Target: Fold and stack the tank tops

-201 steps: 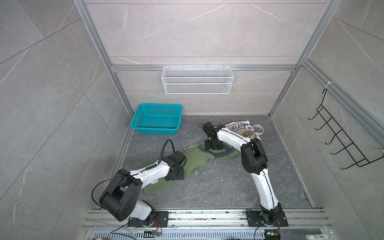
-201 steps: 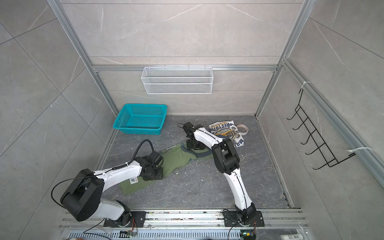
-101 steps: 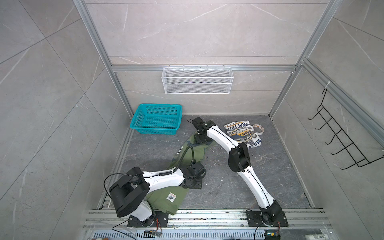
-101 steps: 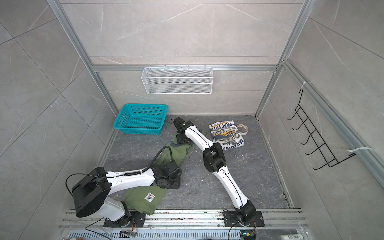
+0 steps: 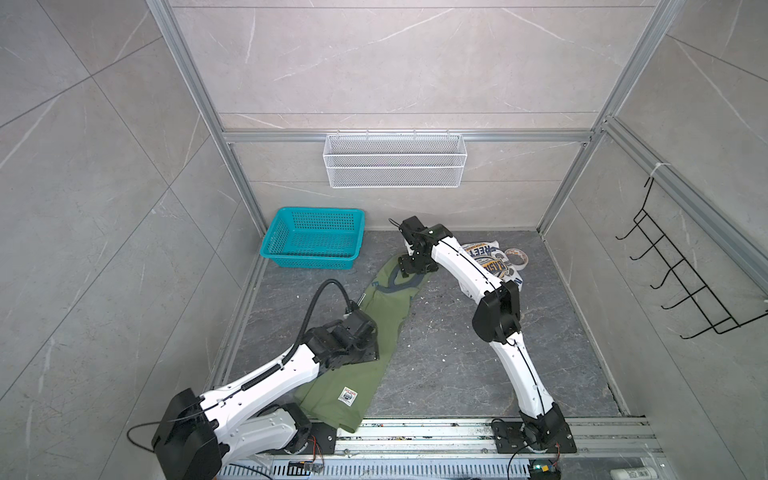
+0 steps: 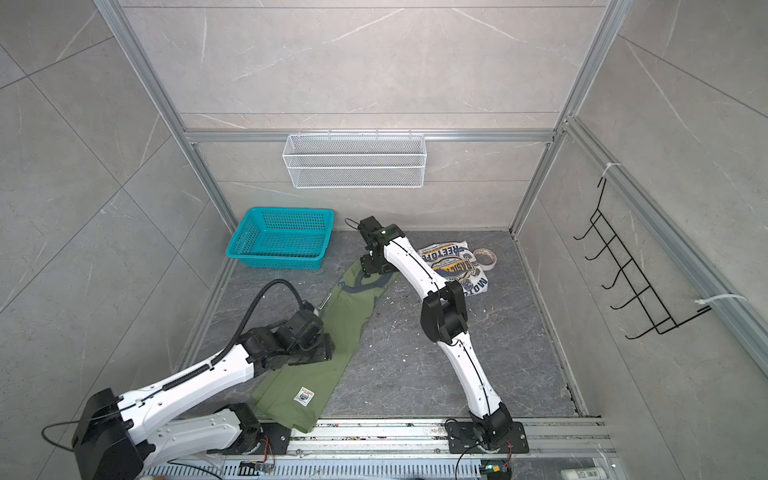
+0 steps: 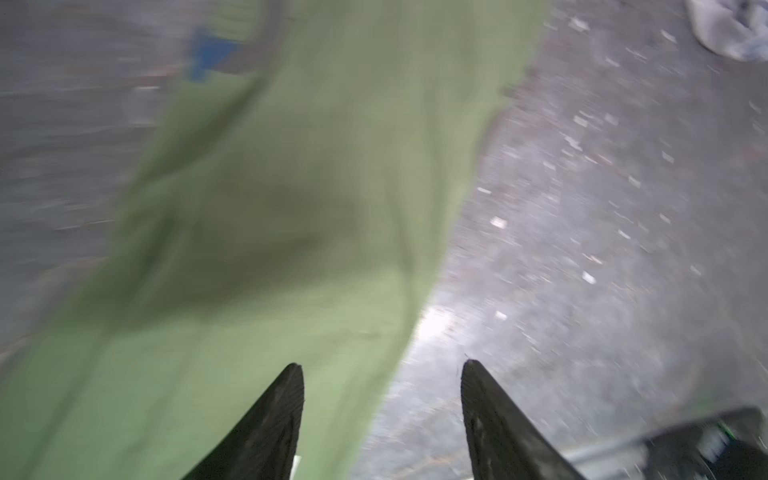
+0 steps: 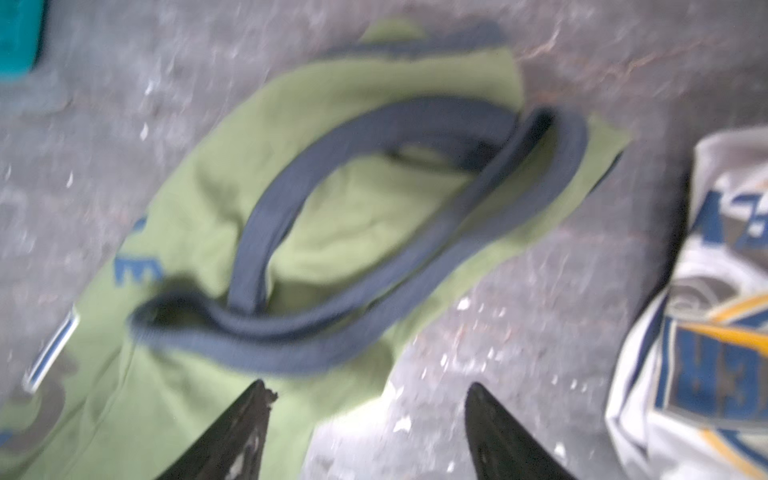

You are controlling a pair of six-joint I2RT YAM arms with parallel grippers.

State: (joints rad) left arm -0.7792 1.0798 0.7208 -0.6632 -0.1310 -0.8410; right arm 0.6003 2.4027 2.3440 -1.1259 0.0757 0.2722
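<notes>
Olive top (image 5: 386, 316) now lengthwise; both jaws apart (empty)

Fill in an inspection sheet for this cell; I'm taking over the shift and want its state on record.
Surface: dark grey stone-look floor, speckled with white flecks.
Job's things: olive tank top lying long and narrow, near end at the front rail; white tank top folded at the back, partly behind the right arm.
Clutter: tape roll beside the white tank top; teal basket, looks empty.
Grippers: left gripper open over the olive top's edge; right gripper open at its neckline.
Cables: black hose arcs above the left arm; no snag seen.
Surroundings: wire wall basket, black hook rack.
</notes>
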